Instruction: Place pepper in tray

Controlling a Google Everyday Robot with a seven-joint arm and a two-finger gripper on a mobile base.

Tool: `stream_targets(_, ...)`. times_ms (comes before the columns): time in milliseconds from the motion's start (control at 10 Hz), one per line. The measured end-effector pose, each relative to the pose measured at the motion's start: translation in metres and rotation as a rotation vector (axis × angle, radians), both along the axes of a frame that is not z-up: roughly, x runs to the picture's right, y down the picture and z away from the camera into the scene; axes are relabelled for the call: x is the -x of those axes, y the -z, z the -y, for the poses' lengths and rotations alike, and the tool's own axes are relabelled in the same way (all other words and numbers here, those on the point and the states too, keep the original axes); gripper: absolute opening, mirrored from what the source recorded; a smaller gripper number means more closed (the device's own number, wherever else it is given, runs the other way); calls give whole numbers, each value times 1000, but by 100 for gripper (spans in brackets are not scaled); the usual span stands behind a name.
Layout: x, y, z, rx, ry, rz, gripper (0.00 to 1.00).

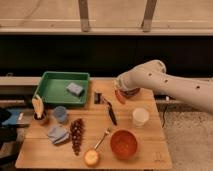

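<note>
The pepper (121, 98) is held clamped between the jaws of the gripper (120, 93) above the wooden table (150, 145), at three o'clock from the green tray (51, 90).

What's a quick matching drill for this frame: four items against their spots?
1 pepper
2 blue sponge
3 grape bunch
4 orange-red bowl

A inside the green tray
B front right of the table
C at the gripper, over the table's back, right of the tray
D beside the blue cloth

Pairs: 1-C, 2-A, 3-D, 4-B
</note>
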State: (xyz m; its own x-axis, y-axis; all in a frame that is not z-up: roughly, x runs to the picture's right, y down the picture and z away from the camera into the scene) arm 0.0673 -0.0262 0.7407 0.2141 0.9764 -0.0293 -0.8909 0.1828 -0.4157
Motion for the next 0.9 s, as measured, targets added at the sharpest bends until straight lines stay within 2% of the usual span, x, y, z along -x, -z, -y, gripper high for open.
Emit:
stream_targets(100,4,-2,5,-7,-3,14,0)
stream_targets(500,3,-2,5,-7,-3,14,0)
stream_targets(700,2,-2,4,-4,-2,12,0)
stream_targets(900,0,2,-2,-16,4,35,0)
